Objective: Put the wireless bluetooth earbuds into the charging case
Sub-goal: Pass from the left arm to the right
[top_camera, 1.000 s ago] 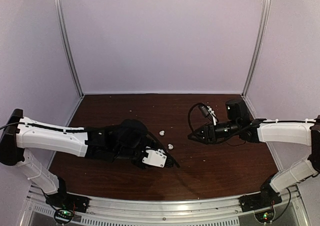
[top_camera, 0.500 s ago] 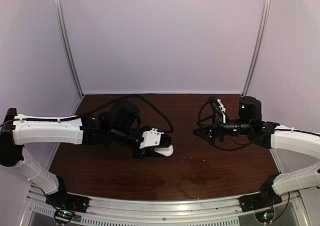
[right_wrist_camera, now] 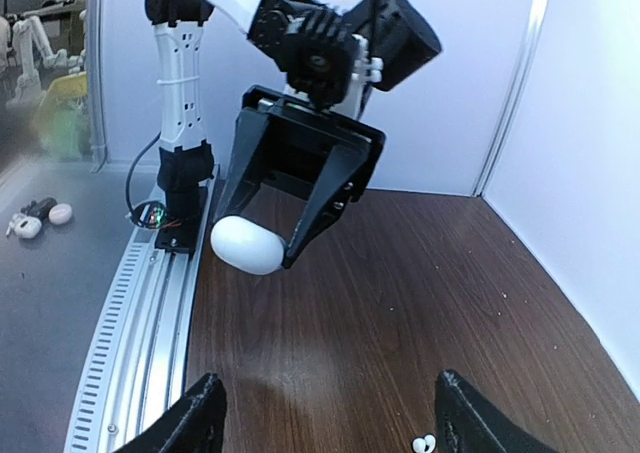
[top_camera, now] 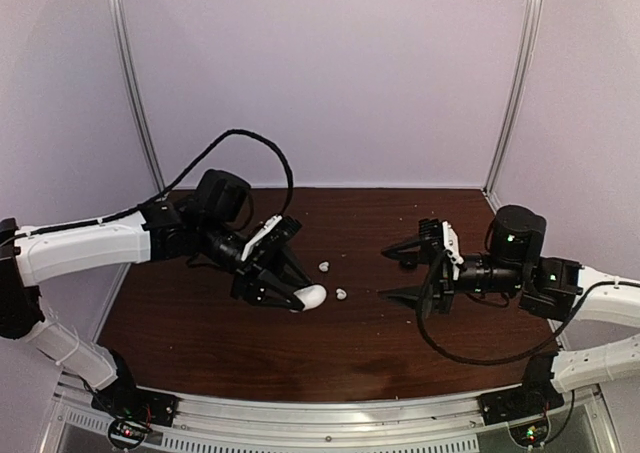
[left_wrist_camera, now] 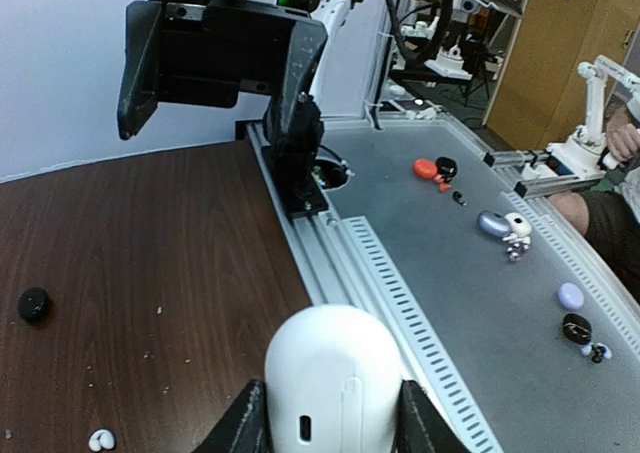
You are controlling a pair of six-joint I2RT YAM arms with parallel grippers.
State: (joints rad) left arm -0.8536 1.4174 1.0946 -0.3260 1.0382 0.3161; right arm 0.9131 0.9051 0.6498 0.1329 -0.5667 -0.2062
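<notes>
Moved since earlier: both arms are up from the table [top_camera: 200, 333], and the left one now carries the white case [top_camera: 312, 295] in the air.
Left gripper [top_camera: 300, 296]: pinches the case by its two sides; the lid looks closed.
Right gripper [top_camera: 400, 273]: fingers spread, nothing between them, facing the case.
Step in hand: probably opening the lid. I think the case must stay level and firmly pinched, so the right fingers do not push it out.
White earbuds [top_camera: 324, 267]: two lie on the wood, near the lifted case.
Black piece [left_wrist_camera: 34, 303]: lies alone, apart from the white ones.
In the way: only pale crumbs [left_wrist_camera: 160, 311].
</notes>
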